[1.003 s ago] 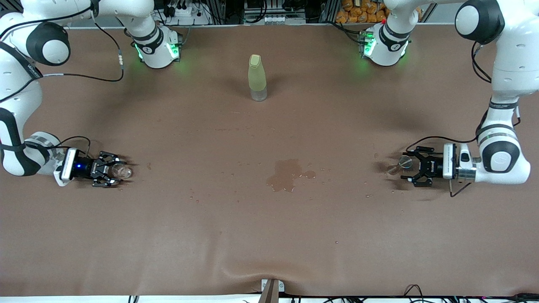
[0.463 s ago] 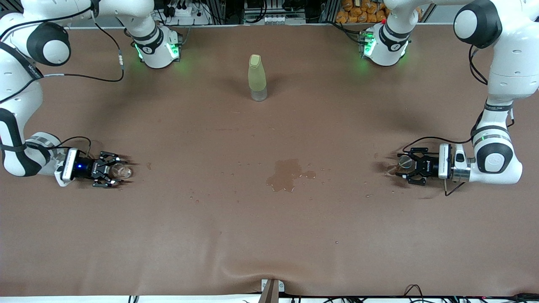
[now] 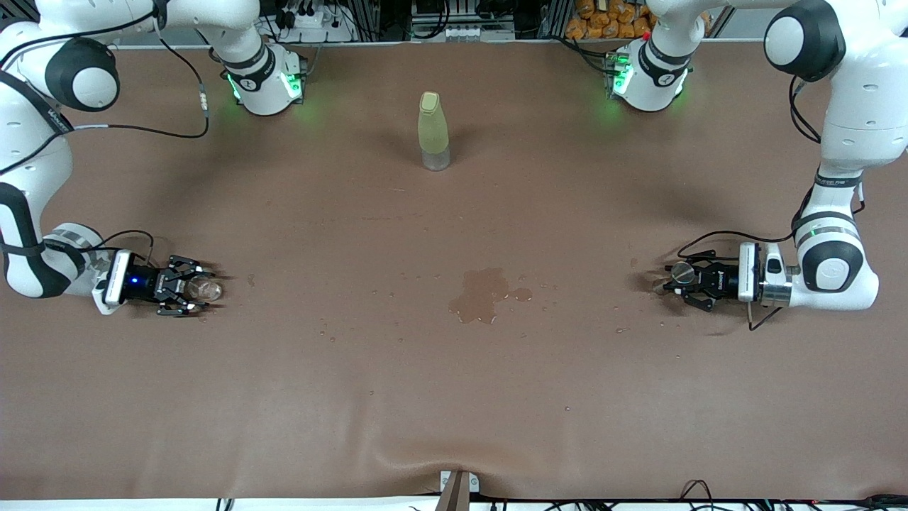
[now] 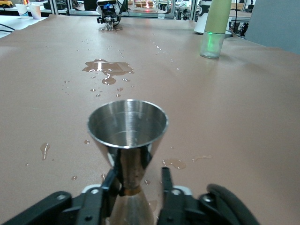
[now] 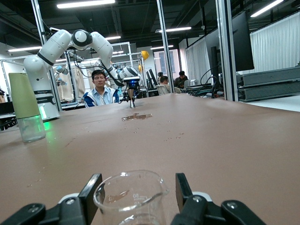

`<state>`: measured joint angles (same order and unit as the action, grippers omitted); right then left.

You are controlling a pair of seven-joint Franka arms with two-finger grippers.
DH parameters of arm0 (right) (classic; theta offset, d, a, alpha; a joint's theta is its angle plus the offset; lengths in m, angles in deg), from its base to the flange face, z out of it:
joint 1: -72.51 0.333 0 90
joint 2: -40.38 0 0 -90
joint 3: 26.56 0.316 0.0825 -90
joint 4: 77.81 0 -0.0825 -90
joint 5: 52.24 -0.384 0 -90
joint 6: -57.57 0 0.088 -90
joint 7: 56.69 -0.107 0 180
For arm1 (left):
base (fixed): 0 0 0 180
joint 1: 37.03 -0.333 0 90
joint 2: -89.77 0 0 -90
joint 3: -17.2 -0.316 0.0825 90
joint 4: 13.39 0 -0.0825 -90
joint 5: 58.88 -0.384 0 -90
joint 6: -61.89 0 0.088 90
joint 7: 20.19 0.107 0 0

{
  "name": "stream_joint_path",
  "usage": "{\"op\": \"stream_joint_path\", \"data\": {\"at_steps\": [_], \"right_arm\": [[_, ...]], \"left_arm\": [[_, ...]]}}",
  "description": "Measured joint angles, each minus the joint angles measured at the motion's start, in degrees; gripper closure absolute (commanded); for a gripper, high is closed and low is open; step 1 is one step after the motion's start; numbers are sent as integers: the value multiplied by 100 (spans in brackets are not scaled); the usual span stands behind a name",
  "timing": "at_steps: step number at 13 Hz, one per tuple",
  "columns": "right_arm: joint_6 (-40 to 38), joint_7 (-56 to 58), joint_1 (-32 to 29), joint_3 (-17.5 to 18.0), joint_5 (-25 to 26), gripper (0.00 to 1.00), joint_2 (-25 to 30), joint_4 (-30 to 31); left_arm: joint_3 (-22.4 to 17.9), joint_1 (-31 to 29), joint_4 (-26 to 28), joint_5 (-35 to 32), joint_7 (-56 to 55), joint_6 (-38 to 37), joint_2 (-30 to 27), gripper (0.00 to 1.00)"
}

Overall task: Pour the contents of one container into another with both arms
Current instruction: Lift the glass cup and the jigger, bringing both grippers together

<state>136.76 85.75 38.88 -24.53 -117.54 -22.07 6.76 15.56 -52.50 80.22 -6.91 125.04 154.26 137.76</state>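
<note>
Start at the right arm's end of the brown worktop [image 3: 454,397]. There your right claw [image 3: 193,287] lies low and level over the cloth, set around a small clear glass beaker [image 3: 206,289]. In the right wrist view the beaker [image 5: 131,192] stands upright inside the claw [image 5: 136,192], with its rim up and faint markings on the glass. You cannot tell from either view whether that claw is pressing the glass or only framing it.

Move along to the middle. A tall pale yellow-green bottle [image 3: 433,131] with a clear base stands upright, close to the arm bases and well apart from both claws. Nearer to the front camera than the bottle lies a puddle [image 3: 482,294] of spilled liquid, with small droplets scattered around it. The puddle sits between the two claws, roughly in line with them.

At the left arm's end, your left claw [image 3: 672,282] also lies low and level, pointing toward the puddle. It is drawing in on a steel jigger [image 3: 679,272]. The left wrist view shows the jigger [image 4: 127,126] upright with its wide cup open upward, and the claw [image 4: 138,187] still closing around its thin waist. One black finger [image 4: 111,187] lies right against the metal. A few drops dot the worktop just around it.

From that wrist camera you also see the puddle [image 4: 105,69], the bottle [image 4: 215,26] and, well apart, the right claw [image 4: 108,14].
</note>
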Motion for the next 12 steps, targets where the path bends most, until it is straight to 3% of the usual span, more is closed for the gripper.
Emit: {"op": "stream_joint_path", "data": {"at_steps": [2,5,10,12], "right_arm": [[19,0,0,-2,0,29,-2,0],[43,0,0,-6,0,32,-8,0],[47,3,0,-12,0,92,-10,-1],[41,5,0,-13,0,96,-11,-19]], "left_arm": [[1,5,-24,3,0,0,-1,100],[20,16,-136,13,1,-4,-27,100],[391,30,-642,194,-19,-4,-110,100],[496,104,-704,553,-32,-4,-136,100]]}}
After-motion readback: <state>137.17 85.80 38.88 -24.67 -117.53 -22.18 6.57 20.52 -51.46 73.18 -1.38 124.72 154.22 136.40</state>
